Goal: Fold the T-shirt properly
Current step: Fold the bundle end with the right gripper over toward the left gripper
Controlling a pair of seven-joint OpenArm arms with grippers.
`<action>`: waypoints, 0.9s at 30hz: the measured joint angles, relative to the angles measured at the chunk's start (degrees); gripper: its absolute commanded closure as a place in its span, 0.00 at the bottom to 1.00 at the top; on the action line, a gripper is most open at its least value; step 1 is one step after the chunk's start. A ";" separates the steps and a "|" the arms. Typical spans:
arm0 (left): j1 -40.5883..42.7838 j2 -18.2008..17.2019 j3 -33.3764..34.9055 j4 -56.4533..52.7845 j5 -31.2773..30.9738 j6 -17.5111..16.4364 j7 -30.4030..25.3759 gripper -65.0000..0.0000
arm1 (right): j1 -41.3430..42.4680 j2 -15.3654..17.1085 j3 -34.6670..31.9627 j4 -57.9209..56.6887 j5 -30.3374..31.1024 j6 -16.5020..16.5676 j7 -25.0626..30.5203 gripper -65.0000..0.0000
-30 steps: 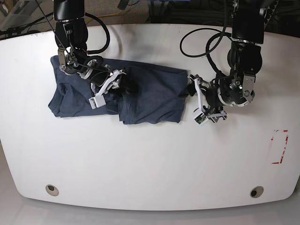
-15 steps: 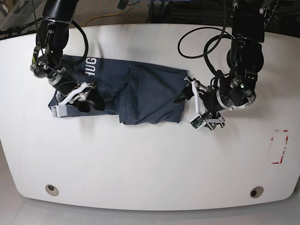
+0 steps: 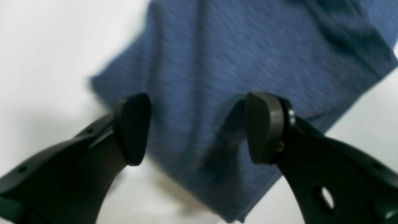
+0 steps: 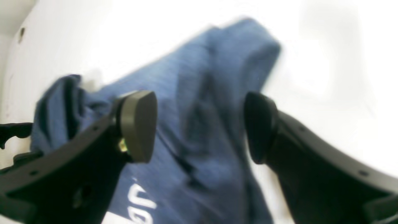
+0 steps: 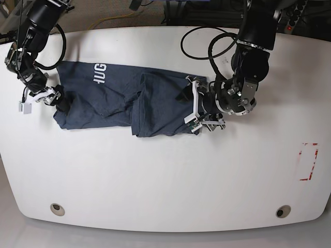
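Note:
The dark blue T-shirt (image 5: 155, 103) lies partly folded across the far half of the white table (image 5: 165, 181), with white lettering (image 5: 98, 73) near its upper left. My right gripper (image 5: 37, 98) is at the shirt's left edge. In its wrist view the right gripper (image 4: 199, 127) is open, with the T-shirt (image 4: 192, 102) and its lettering (image 4: 140, 205) lying below the fingers. My left gripper (image 5: 193, 106) is over the shirt's right edge. The left wrist view shows the left gripper (image 3: 197, 127) open above a corner of the T-shirt (image 3: 217, 62), holding nothing.
A red-taped rectangle (image 5: 309, 161) marks the table at the right. Two round holes (image 5: 57, 209) (image 5: 282, 211) sit near the front edge. Black cables (image 5: 207, 46) loop behind the left arm at the back.
My right arm swung left from the shirt's middle to its left edge, uncovering the lettering, and its jaws opened wider. My left arm moved left onto the shirt's right edge.

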 measured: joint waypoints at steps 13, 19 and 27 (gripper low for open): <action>0.39 -0.20 -0.09 -3.06 -0.48 0.00 -1.62 0.33 | -0.13 1.27 -0.20 -8.76 0.52 3.23 2.25 0.15; 0.24 -2.93 -0.07 -3.06 -1.11 -0.15 -1.88 0.33 | -0.04 -4.59 -0.98 -4.31 1.49 4.55 -1.22 0.15; 0.22 -4.42 -0.02 -3.06 -0.94 -0.02 -2.25 0.33 | -0.50 -10.54 -1.36 0.92 0.11 3.63 -3.72 0.57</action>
